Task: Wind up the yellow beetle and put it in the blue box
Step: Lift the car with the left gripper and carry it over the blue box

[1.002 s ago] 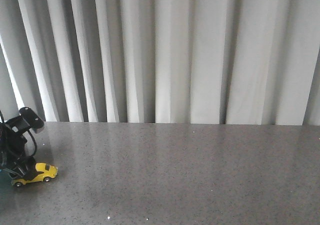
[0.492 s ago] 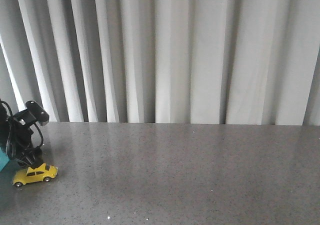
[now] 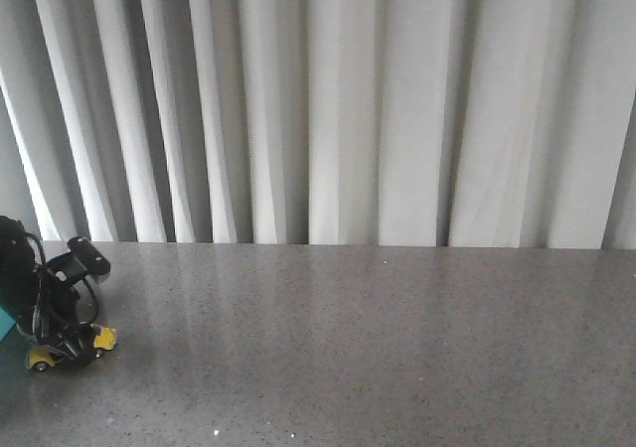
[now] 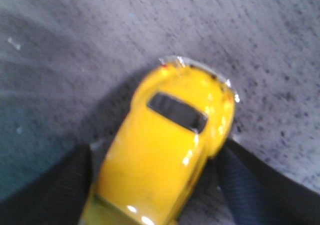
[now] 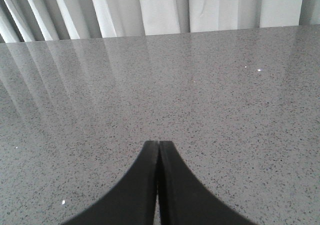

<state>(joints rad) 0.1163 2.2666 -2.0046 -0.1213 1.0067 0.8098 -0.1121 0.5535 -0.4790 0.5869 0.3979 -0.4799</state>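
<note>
On the grey speckled table (image 3: 378,348), we see the left gripper (image 3: 68,348) has dropped over the glossy yellow beetle (image 4: 167,150), straddling it; whether it grips, we cannot tell. Right gripper (image 5: 158,150) is clenched, empty.

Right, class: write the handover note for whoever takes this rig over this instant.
Left gripper: low over the yellow beetle, fingers on both its sides; grip not confirmed.
Right gripper: shut, empty, above bare table.
Beetle stands on the table at the robot's far left.
Blue box: only a turquoise sliver at the left edge.
Left: winding, then storing.
</note>
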